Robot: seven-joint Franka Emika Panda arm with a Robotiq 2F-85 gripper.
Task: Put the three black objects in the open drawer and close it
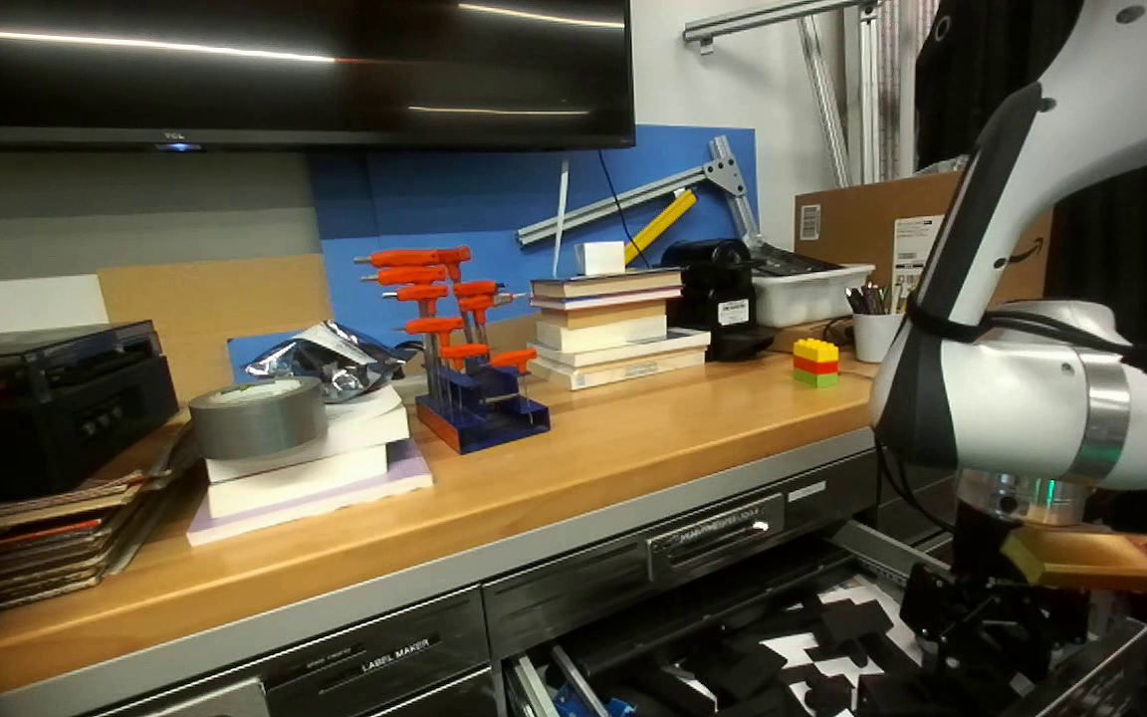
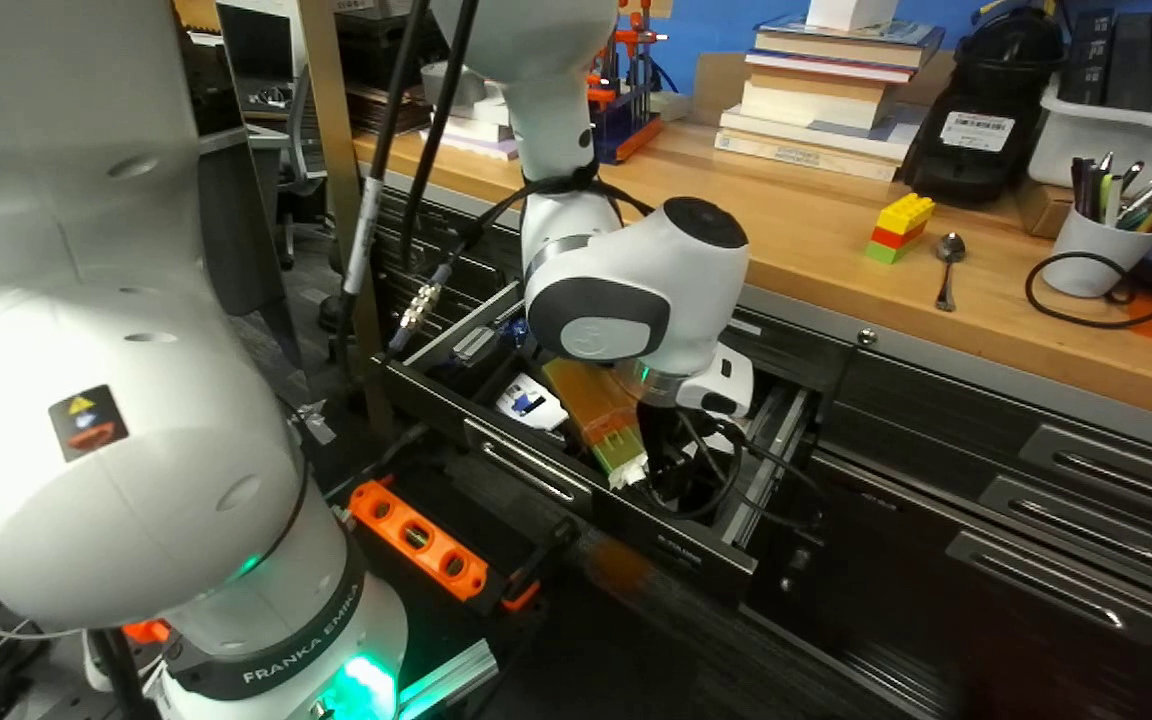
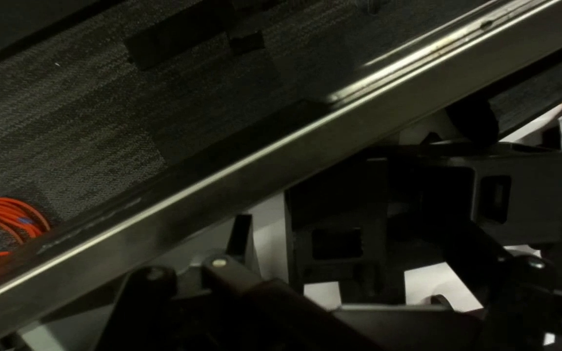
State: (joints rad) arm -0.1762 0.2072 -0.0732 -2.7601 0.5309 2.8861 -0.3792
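In the wrist view, at least 2 blocky black objects [image 3: 537, 204] lie inside the drawer [image 2: 626, 515], close to its metal rim. In an exterior view, more black shapes [image 1: 852, 619] show there among pale pieces [image 1: 791, 649]; which of them are the task's 3, I cannot tell. The drawer stands open below the front edge of the table [image 1: 653, 430]. The fingers [image 3: 147, 292] reach down into it near a front corner, spread wide and gripping nothing that I can see; whether they touch a black object is too dark to tell. The white arm [image 2: 636, 270] bends over the drawer in both exterior views. On the table, a brick stack [image 2: 898, 230] in yellow, red and green stands near a spoon [image 2: 948, 265] and a white cup [image 1: 877, 341] of pens. Toward the back edge are piled books [image 1: 603, 331], a black device [image 1: 728, 314] and a blue rack [image 1: 489, 430] with orange-handled tools.
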